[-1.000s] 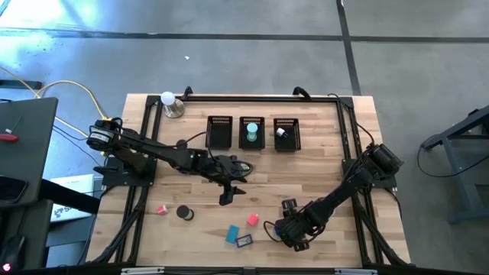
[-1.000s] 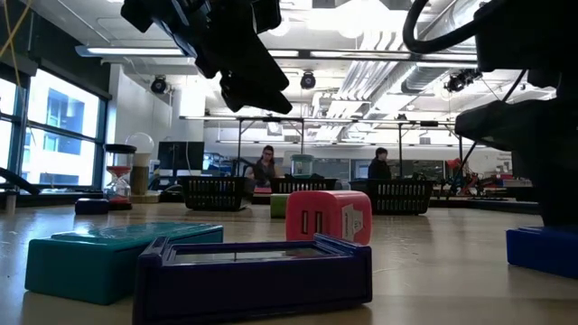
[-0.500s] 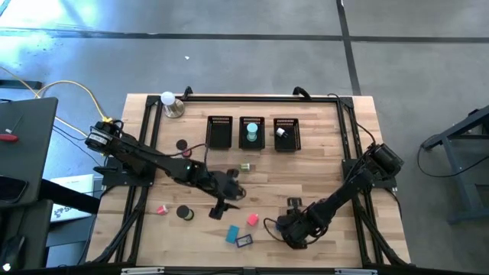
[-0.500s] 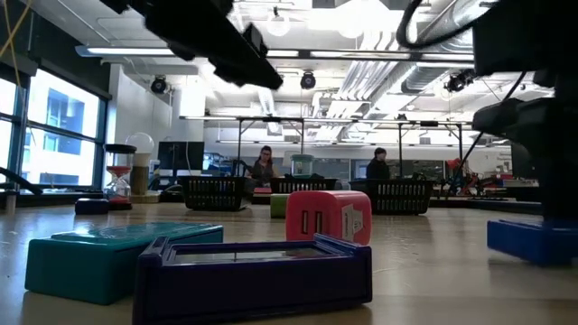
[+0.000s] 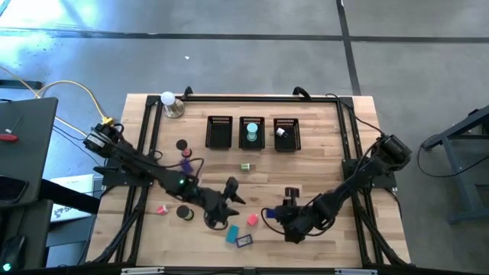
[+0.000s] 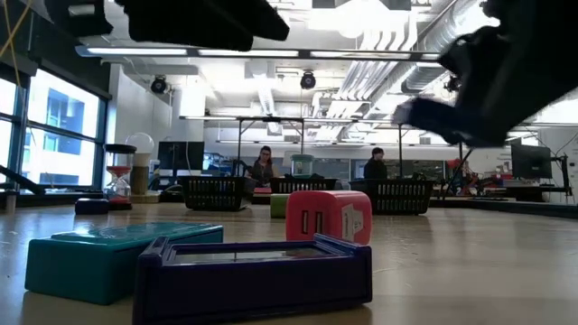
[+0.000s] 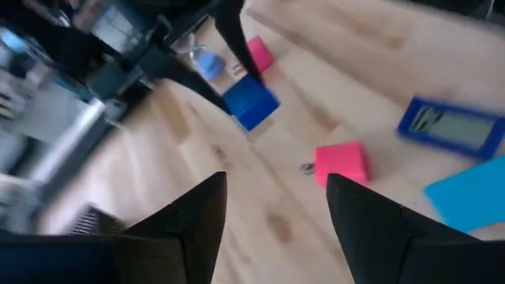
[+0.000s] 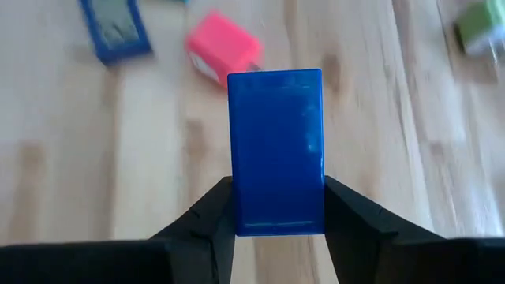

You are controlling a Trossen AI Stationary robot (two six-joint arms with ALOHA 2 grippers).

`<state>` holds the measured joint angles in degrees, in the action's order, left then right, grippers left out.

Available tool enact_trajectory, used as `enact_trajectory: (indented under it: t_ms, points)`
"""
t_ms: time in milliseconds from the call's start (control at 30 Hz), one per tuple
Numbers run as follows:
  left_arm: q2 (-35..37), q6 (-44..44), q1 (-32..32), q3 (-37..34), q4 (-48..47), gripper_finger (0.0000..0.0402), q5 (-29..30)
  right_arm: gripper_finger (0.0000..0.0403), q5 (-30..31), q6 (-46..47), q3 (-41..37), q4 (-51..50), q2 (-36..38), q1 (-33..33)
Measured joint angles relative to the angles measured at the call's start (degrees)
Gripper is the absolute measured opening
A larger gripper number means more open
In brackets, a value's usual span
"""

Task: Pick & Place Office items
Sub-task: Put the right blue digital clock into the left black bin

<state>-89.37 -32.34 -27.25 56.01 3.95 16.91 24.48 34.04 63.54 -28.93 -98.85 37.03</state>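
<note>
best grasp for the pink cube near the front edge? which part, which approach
Probably top-down, jaws across two opposite flat side faces of the pink cube. It sits flat on the table, apart from the teal block and the purple-framed piece. The open left gripper is nearest.

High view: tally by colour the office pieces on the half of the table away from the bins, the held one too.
Pink blocks: 2
Black roll: 1
Teal block: 1
Dark blue framed piece: 1
Blue block, held in the right gripper fingers: 1
Total: 6
</note>
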Motion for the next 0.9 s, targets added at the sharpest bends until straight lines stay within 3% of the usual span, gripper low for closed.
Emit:
enact_trajectory:
  t_ms: [233,400,600,900]
  points:
    - [-4.4,-15.0,-3.6,0.0,6.0,0.0209,10.9,0.0138,1.1,-8.3,0.0,6.7,0.0,-1.5]
    - [-8.2,-22.8,-4.1,0.0,11.4,0.0209,15.0,0.0138,1.0,-11.6,0.0,10.5,0.1,-2.8]
    - [-9.4,-30.9,-4.1,0.0,16.3,0.0209,15.5,0.0138,-0.5,-13.4,0.1,13.4,0.1,-3.7]
    - [-9.9,-31.5,-4.1,0.0,19.1,0.0209,15.5,0.0138,-0.9,-14.8,0.1,15.4,0.2,-4.4]
